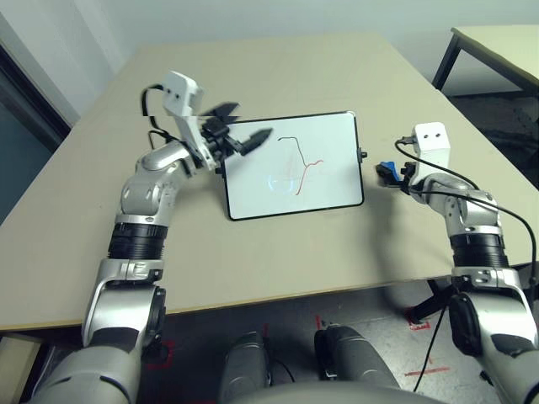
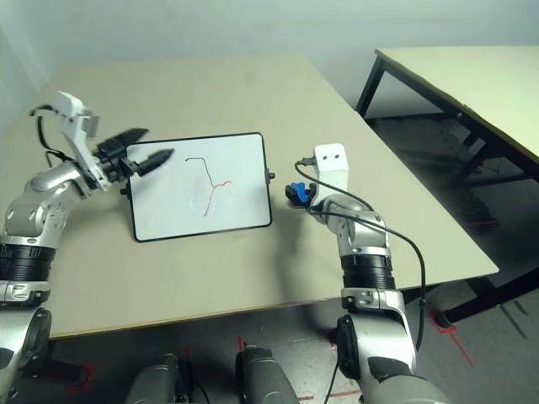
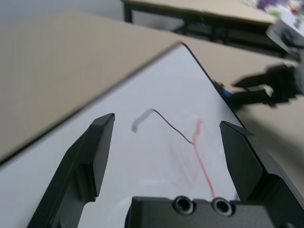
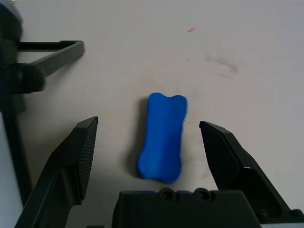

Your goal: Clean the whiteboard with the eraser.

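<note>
The whiteboard (image 1: 324,181) lies flat on the middle of the table, with a thin black line and a red line drawn on it. My left gripper (image 1: 253,120) hovers open over the board's left edge, and in the left wrist view its fingers (image 3: 97,147) frame the marks on the whiteboard (image 3: 142,161). The blue eraser (image 4: 162,137) lies on the table just right of the board's right knob (image 1: 363,155). My right gripper (image 4: 149,123) is open and straddles the eraser, with a gap on each side. From the head, the eraser (image 2: 295,192) peeks out beneath the right wrist.
The beige table (image 1: 295,67) has bare surface behind and in front of the board. Its front edge runs close to my body. A second table (image 2: 472,76) stands off to the back right, across a gap of floor.
</note>
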Controlling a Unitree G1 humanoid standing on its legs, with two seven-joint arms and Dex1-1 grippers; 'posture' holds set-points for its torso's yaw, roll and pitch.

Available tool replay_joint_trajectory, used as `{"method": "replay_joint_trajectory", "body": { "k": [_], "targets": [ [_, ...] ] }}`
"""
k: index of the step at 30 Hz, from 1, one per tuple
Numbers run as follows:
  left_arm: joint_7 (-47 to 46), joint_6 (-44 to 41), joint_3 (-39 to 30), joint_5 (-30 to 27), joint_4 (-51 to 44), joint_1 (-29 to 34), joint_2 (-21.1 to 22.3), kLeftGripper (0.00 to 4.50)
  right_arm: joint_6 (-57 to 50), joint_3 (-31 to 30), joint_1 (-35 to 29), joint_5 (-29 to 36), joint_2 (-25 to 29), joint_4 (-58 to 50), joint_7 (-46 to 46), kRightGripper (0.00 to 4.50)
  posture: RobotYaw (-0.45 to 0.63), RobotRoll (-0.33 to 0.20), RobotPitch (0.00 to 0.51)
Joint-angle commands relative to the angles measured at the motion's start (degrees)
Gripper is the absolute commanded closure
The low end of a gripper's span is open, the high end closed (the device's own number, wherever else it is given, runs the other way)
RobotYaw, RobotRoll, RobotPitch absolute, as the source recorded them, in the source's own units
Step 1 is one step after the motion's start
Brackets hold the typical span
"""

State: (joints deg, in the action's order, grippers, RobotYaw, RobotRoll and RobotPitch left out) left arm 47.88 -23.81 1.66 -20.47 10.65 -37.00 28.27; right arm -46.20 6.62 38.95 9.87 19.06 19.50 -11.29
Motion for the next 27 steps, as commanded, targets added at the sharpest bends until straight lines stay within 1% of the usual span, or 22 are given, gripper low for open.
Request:
{"method": "replay_joint_trajectory", "body": {
  "k": [1,3,4,5,7,8,9,11,14,15,17,20,22,24,27],
  "targets": [
    [1.5,-1.2,2.0,0.9,-1.6,0.2,0.0,0.00,0.9,-1.3,1.3,-1.8,0.1,4.0,0.3,0.04,-0.12,0.000,0.035],
    [1.4,-1.2,2.3,1.0,-1.8,-0.3,-0.5,0.00,1.8,-1.7,2.1,-2.8,0.2,6.3,0.6,0.04,-0.11,0.000,0.037],
    [1.3,-1.3,2.3,1.0,-2.0,-0.4,-0.7,0.00,2.0,-1.6,2.4,-3.3,0.2,7.2,1.2,0.42,-0.11,0.000,0.038],
    [1.2,-1.4,2.3,1.0,-2.2,-0.4,-0.8,0.00,2.3,-1.4,2.8,-3.5,0.3,8.0,1.5,0.65,-0.11,0.000,0.038],
    [1.1,-1.5,2.3,0.9,-2.6,-0.3,-0.9,0.00,2.5,-1.0,3.1,-3.7,0.2,9.1,2.0,1.27,-0.11,0.000,0.040],
    [1.1,-1.5,2.2,0.9,-2.6,-0.2,-1.0,0.00,2.5,-0.7,3.2,-3.9,0.1,9.7,2.4,1.73,-0.11,0.000,0.040],
    [1.1,-1.5,2.2,0.9,-2.8,-0.1,-1.0,0.00,2.2,-0.7,3.3,-3.9,0.1,10.1,2.5,1.97,-0.11,0.000,0.041],
    [1.1,-1.6,2.2,0.9,-3.2,0.2,-1.0,0.00,1.6,-0.3,3.3,-3.9,0.0,10.4,3.0,2.69,-0.10,0.000,0.044],
    [1.3,-1.8,2.1,0.8,-3.6,0.5,-0.8,0.00,1.2,0.0,3.3,-3.7,-0.2,10.6,3.6,3.62,-0.10,0.000,0.044],
    [1.3,-1.8,2.0,0.8,-3.7,0.5,-0.7,0.00,1.2,0.1,3.3,-3.7,-0.2,10.6,3.6,3.83,-0.10,0.000,0.044],
    [1.3,-2.0,1.9,0.8,-3.7,0.6,-0.6,0.00,1.6,0.2,3.5,-3.7,-0.1,10.6,3.6,4.01,-0.10,0.000,0.044],
    [1.6,-2.1,1.9,0.9,-3.7,0.7,-0.2,0.00,3.0,1.0,4.9,-3.1,-0.1,8.0,3.8,4.02,-0.11,0.000,0.041],
    [2.1,-2.3,2.2,1.0,-3.5,0.9,0.3,0.00,2.9,1.0,7.1,-2.1,0.1,4.3,2.6,4.02,-0.11,0.000,0.040],
    [2.5,-2.2,2.4,1.4,-3.0,0.9,0.9,0.00,1.0,0.1,9.3,-1.1,0.3,0.2,0.2,4.03,-0.12,0.000,0.037],
    [3.1,-1.7,2.4,2.2,-1.6,0.5,1.8,0.00,-4.2,-3.0,11.2,0.8,0.1,-6.5,-4.5,4.03,-0.13,0.000,0.033]
  ]
}}
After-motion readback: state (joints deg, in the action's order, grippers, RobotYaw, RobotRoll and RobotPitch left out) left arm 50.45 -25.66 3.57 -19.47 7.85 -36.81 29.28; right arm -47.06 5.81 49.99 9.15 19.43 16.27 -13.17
